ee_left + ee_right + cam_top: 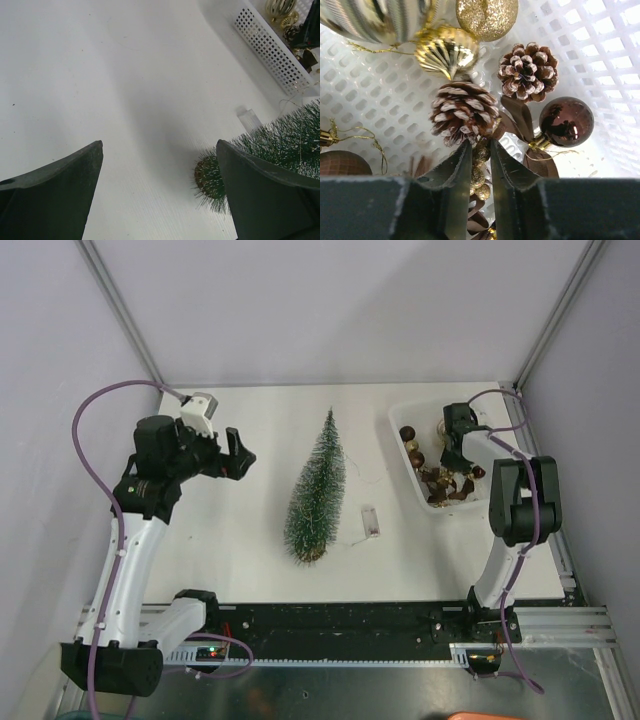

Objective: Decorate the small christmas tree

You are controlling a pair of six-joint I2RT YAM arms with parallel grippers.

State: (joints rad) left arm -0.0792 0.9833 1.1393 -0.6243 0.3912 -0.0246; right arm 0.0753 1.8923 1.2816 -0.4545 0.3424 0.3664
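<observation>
The small christmas tree (316,490) lies on its side in the middle of the white table, tip toward the back and brown base toward the front. Its base end shows in the left wrist view (207,175). My left gripper (238,452) hovers left of the tree, open and empty (160,145). My right gripper (452,455) is down in the white basket (400,418). Its fingers (480,142) are closing on a gold glitter berry sprig (481,172) that hangs below a frosted pinecone (462,112).
The basket (600,45) also holds a second pinecone (527,72), a brown bauble (566,121), a gold glitter ball (486,17) and a ribbed gold ornament (445,52). A small clear battery pack (369,521) with thin wire lies right of the tree. Grey walls enclose the table.
</observation>
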